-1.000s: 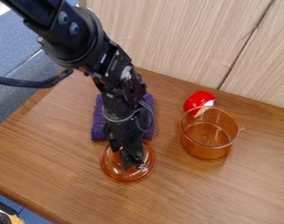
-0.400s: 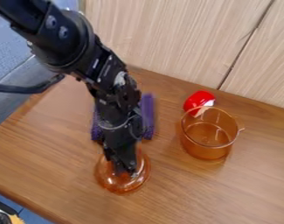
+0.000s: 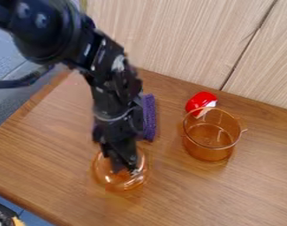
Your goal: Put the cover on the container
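The round amber lid (image 3: 113, 180) is glossy; at its two o'clock, the cylindrical amber container (image 3: 209, 151) seems smooth glass or plastic; at one o'clock, rough oblong purple cloth (image 3: 149, 117). Flat brown tabletop (image 3: 239, 190): wood-grained.

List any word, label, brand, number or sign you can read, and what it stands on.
No text can be read.
Arm: pale marks, too small and blurred to read.
Red object: white patch, no readable lettering.
Cover and container: no readable lettering.
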### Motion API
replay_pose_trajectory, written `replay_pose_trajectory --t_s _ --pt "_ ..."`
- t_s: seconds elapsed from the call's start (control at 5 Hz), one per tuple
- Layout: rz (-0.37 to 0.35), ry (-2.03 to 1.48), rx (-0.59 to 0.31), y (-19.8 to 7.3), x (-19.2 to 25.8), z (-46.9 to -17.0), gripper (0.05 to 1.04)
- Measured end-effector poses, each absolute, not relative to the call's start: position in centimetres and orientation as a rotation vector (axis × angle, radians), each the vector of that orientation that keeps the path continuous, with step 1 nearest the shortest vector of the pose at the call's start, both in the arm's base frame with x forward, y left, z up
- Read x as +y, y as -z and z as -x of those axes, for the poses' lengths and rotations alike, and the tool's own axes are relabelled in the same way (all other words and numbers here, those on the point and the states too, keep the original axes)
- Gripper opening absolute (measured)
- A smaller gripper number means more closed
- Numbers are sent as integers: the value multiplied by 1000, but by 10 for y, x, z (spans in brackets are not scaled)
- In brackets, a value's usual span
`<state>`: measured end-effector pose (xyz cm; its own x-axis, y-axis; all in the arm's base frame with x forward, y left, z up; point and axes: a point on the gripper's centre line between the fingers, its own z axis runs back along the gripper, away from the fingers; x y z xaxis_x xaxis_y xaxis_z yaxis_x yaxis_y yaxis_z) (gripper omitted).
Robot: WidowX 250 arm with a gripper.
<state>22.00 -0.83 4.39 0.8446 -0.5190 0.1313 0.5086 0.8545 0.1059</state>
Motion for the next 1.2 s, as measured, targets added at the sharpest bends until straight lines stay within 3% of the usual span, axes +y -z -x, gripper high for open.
replay_pose_trajectory --t_s 0.4,0.6,0.8,1.2 --pt "-6 612 -305 -99 -64 -266 387" --pt "12 619 -330 -108 -82 -292 387" --pt "27 613 -298 -101 -93 -317 387" --pt "5 612 -209 -68 -94 -335 387"
